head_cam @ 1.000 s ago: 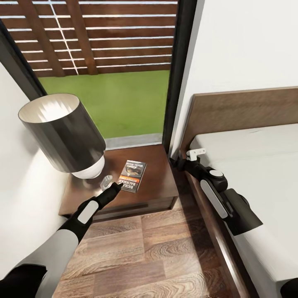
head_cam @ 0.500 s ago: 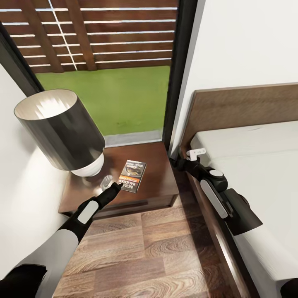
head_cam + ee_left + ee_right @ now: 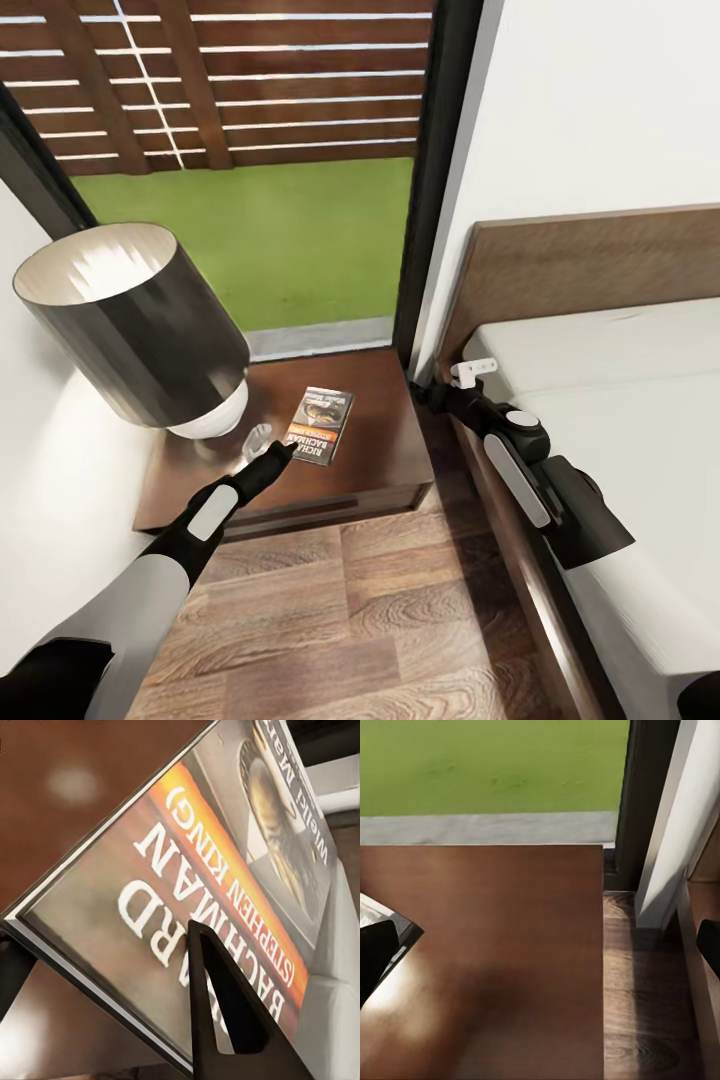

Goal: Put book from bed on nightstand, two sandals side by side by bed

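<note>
The book [image 3: 322, 424], dark with an orange band and white lettering, lies low over the top of the dark-brown nightstand [image 3: 385, 440]. My left gripper [image 3: 287, 450] is shut on its near corner. In the left wrist view one finger [image 3: 225, 1020] lies over the book's cover [image 3: 187, 855] and the other sits under its edge. My right gripper [image 3: 425, 392] hovers open by the bed's [image 3: 620, 400] headboard corner. In the right wrist view it faces the nightstand top [image 3: 495, 945] with nothing between its fingers. The sandals are out of view.
A lamp [image 3: 140, 320] with a large dark shade stands on the nightstand's left half, close above my left arm. The tall window [image 3: 270, 230] is behind it. Wood-plank floor [image 3: 370, 610] runs between nightstand and bed frame. A white wall lies to the left.
The camera has shifted slightly, so the lamp and nightstand sit a little further left and lower in the picture. Both arms hold their poses and the book stays in my left gripper.
</note>
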